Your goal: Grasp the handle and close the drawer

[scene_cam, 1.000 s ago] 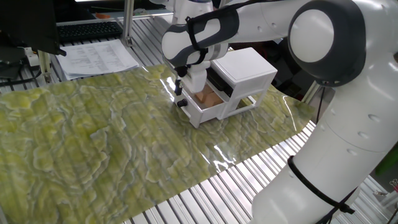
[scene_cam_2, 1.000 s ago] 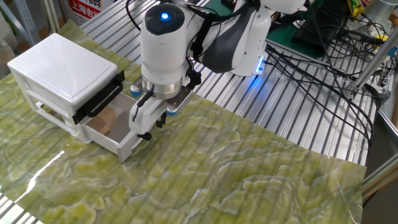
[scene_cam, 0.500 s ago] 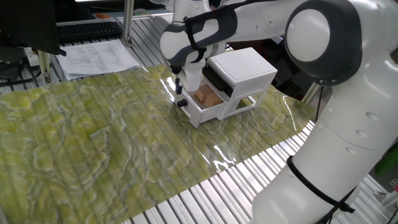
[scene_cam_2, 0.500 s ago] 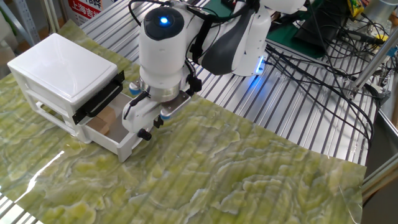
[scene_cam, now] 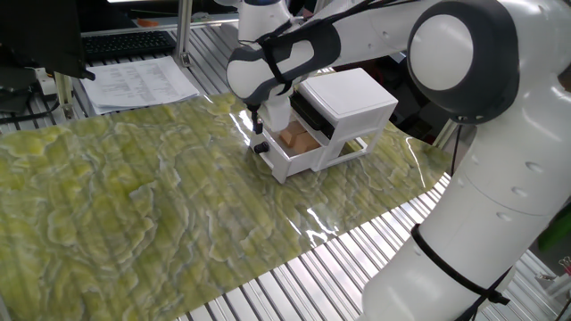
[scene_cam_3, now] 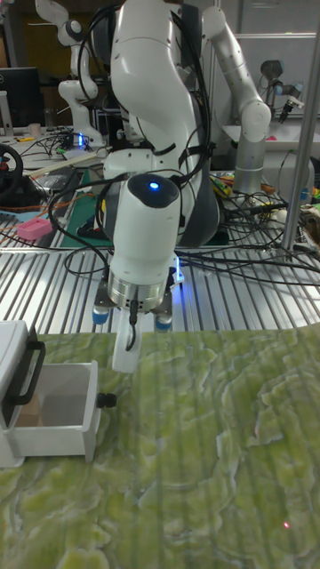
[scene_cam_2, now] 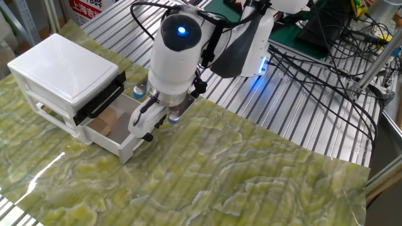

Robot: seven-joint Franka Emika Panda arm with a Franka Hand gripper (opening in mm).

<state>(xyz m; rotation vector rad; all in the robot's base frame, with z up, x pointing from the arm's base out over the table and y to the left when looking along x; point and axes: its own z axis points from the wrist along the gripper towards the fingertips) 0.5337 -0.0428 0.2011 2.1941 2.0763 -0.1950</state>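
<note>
The drawer is the lower white tier of a small cabinet and stands pulled out. Its black knob, the handle, sticks out from the white front. My gripper hangs just above the handle, pointing down at a tilt, fingers shut and holding nothing. From the other side, the handle sits just below the gripper. The tall view has the gripper up and to the right of the handle, apart from it.
A brown block lies inside the open drawer. The upper tier has a dark front with a black bar handle. Papers and a keyboard lie behind the green mat. Cables run over the metal slats.
My wrist has tilted and swung slightly over the last second, while the fingertips stay just above the handle. The drawer has not moved.
</note>
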